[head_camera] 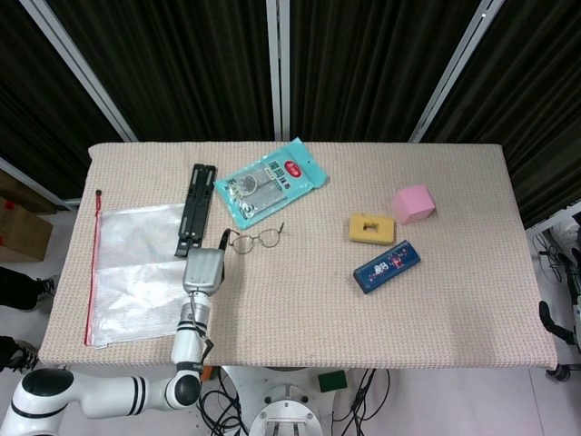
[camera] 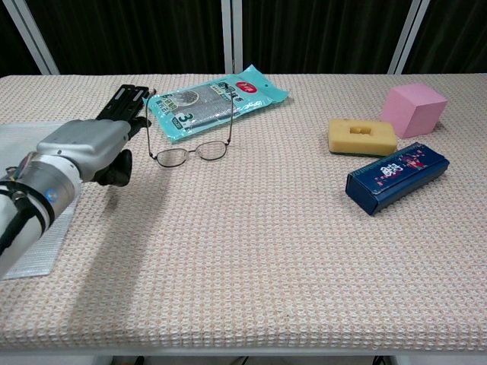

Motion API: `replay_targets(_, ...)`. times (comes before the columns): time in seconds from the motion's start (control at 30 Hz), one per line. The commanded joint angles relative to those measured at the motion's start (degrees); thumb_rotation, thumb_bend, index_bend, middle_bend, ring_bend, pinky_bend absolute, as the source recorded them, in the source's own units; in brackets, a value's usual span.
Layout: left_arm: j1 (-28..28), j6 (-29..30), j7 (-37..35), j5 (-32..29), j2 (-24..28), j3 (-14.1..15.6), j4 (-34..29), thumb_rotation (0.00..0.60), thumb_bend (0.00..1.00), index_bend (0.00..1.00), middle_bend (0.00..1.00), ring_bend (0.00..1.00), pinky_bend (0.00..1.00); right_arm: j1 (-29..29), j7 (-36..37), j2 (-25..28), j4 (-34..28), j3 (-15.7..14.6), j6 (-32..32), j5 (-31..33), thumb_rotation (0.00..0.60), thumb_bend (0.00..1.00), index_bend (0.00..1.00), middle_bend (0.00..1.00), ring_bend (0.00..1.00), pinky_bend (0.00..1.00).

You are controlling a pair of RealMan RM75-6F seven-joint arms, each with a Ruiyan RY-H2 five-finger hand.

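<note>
From where I'm standing only the left hand [head_camera: 204,271] is out over the table [head_camera: 300,309], hovering just beside the wire-frame glasses [head_camera: 253,240], which lie at about 2 o'clock from it. It holds nothing; the fingers look curled under at the front, but how tight I honestly can't tell. In the chest view the same hand [camera: 90,147] sits at 9 o'clock of the glasses [camera: 190,152], close, touching their left temple arm. The black clip bar [head_camera: 197,209] is at 12 o'clock of the hand, the clear zip bag [head_camera: 127,272] at 9. A teal packet [head_camera: 272,181] lies just past the glasses. Well apart at 3 o'clock: yellow sponge [head_camera: 370,227], pink block [head_camera: 413,203], blue box [head_camera: 387,265]
</note>
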Motion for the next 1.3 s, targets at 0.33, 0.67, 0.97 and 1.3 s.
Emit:
replay_targets(0.33, -2.5, -4.7, 0.9, -1.3, -6.0, -1.2, 9.2, 0.6, 0.8, 0.0, 0.96, 0.95, 0.96, 0.4, 0.4, -0.1, 0.6, -0.6, -1.7, 0.2, 0.6, 0.47, 0.0, 0.0, 0.0, 0.0)
replay_targets(0.67, -2.6, -3.6, -1.1, 2.0, -5.5, -2.4, 10.8, 0.6, 0.8, 0.0, 0.95, 0.95, 0.96, -0.1, 1.0, 0.4, 0.6, -0.2, -0.7, 0.5, 0.6, 0.47, 0.0, 0.0, 0.0, 0.0)
replay_targets(0.97, -1.9, -0.5, -1.6, 10.0, 6.7, -3.5, -7.5, 0.6, 0.8, 0.0, 0.95, 0.94, 0.96, 0.0, 1.2, 1.4, -0.9, 0.8, 1.2, -0.3, 0.6, 0.47, 0.0, 0.0, 0.0, 0.0)
replay_targets(1.3, -7.7, -11.2, -1.5, 13.6, 16.5, -3.9, -16.5, 0.6, 0.81, 0.0, 0.95, 0.94, 0.96, 0.2, -0.3, 3.1, -4.2, 1.0, 2.2, -1.4, 0.6, 0.47, 0.0, 0.0, 0.0, 0.0)
